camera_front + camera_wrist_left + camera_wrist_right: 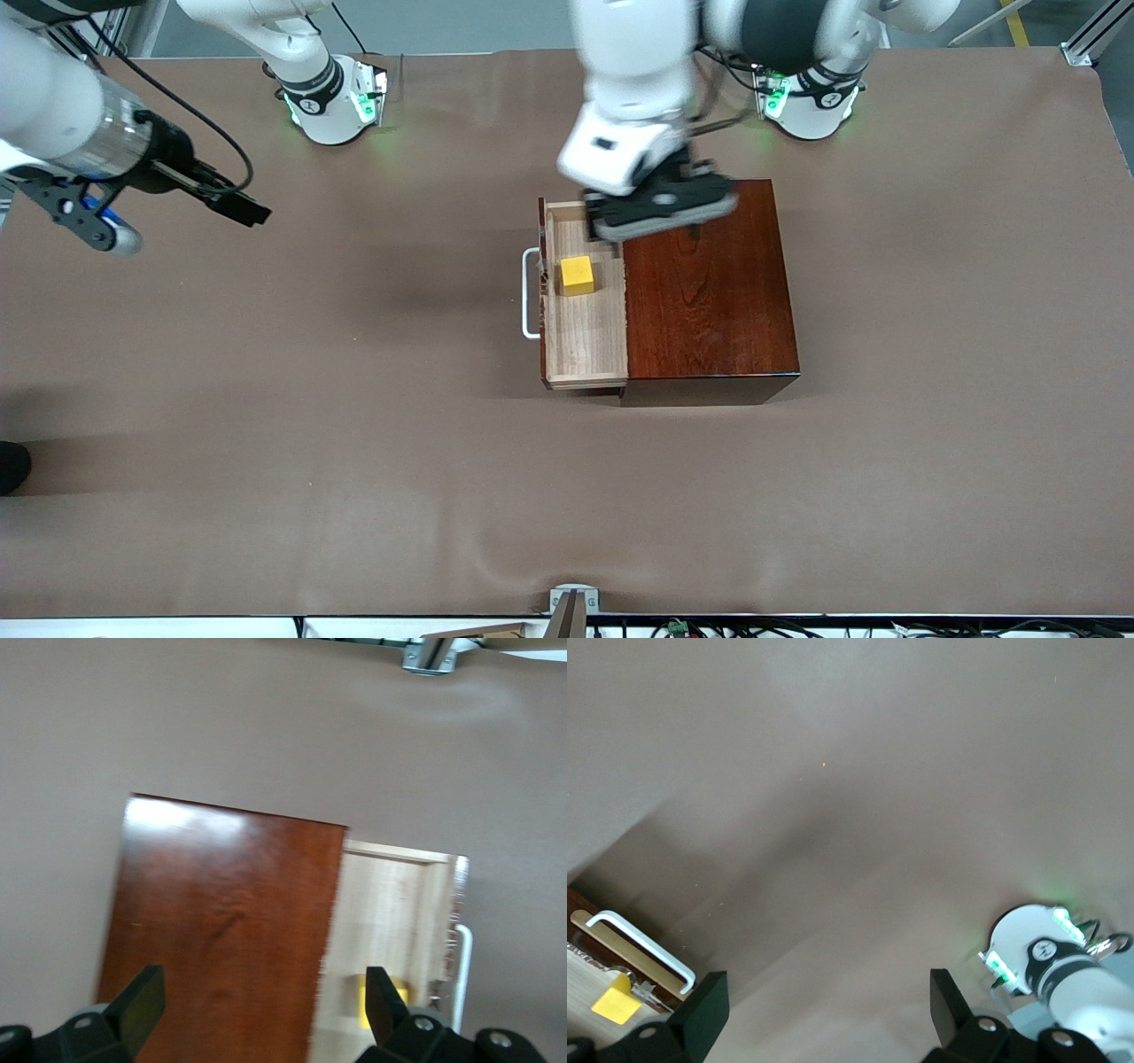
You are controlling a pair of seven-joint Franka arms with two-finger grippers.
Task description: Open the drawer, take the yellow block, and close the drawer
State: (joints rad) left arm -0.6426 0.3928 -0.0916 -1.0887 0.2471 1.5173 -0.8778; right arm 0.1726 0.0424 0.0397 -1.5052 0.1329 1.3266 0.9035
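The drawer stands pulled out of the mahogany box, its white handle toward the right arm's end of the table. In the pale tray lies the yellow block, beside the drawer's front. My left gripper hangs open over the box's edge farthest from the front camera, where box and tray meet. In the left wrist view, the left gripper spans the box top, and one finger partly hides the block. My right gripper waits open above bare table, well away from the drawer, holding nothing.
Brown cloth covers the whole table. The two arm bases stand along the edge farthest from the front camera. The right wrist view shows the handle, the block and an arm base. A metal bracket sits at the near edge.
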